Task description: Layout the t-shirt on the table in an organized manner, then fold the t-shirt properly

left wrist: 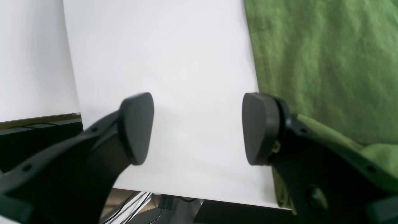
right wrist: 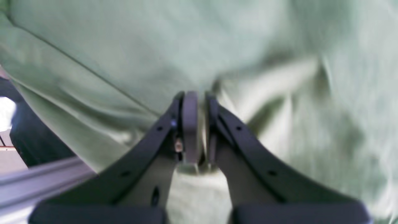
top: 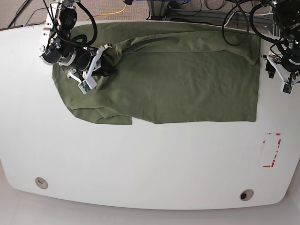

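Right jaws pinching cloth, left jaws spread over bare table.

Your right gripper (right wrist: 197, 124) is clamped on a fold of the t-shirt (top: 187, 79). Your left gripper (left wrist: 198, 129) hangs empty just beside the shirt's edge. The shirt lies spread across the far half of the table (top: 140, 164).

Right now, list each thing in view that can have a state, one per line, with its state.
t-shirt: spread on the table, bunched and folded over at the end held by the right gripper.
right gripper: shut on t-shirt cloth.
left gripper: open, holding nothing, beside the t-shirt's edge.
table: bears the t-shirt.
red tape rectangle: uncovered.
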`<state>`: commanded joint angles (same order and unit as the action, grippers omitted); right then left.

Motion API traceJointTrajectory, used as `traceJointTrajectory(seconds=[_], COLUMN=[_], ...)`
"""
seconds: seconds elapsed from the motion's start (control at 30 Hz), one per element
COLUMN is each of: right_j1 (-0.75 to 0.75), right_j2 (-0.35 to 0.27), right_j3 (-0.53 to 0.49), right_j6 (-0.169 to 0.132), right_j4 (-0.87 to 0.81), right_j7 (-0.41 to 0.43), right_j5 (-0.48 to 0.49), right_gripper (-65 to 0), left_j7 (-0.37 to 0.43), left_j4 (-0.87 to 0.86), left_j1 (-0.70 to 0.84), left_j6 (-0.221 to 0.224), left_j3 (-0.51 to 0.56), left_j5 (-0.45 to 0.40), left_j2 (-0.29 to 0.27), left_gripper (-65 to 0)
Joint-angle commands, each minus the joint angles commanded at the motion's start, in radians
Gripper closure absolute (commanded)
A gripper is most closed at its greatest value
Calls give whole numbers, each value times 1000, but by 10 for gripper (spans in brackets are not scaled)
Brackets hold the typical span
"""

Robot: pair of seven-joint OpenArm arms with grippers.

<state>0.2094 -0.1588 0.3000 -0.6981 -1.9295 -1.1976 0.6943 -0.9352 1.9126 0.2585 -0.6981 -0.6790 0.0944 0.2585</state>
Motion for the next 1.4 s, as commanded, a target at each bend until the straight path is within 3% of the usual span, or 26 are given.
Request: traceJointTrajectory(seconds=[0.2,0.37,0.47,0.67,0.73,1.0,1.27,1.4], right_j1=[-32,-38,-29,17,41,94,141,146], right_j2=[44,46,41,-23,-38,-98,-150,-183], right_j3=[-2,-2,-2,2,2,-2,-5,-83], right_j6=[0,0,0,0,0,0,0,0], right_j4=[3,-2,-5,-44,-72,-87,-81,-80], right_j7=[-3,-3,-5,-37,-35,-31,74,121], right_j5=[-2,-2,-2,5,0,-2,-5,-38], right_gripper=[-33,-51,-154,-442,-487,-466,-444,-444], left_j7=[0,0,0,0,0,0,0,0], left_j4=[0,0,0,0,0,0,0,0], left_j1=[0,18,20,21,21,21,18,18], left_j6=[0,0,0,0,0,0,0,0], left_j3=[0,0,0,0,0,0,5,6], left_j5=[0,0,0,0,0,0,0,0], left_j2=[0,2,2,2,2,2,2,2], left_gripper=[-403,-403,-403,-403,-403,-403,-403,-403])
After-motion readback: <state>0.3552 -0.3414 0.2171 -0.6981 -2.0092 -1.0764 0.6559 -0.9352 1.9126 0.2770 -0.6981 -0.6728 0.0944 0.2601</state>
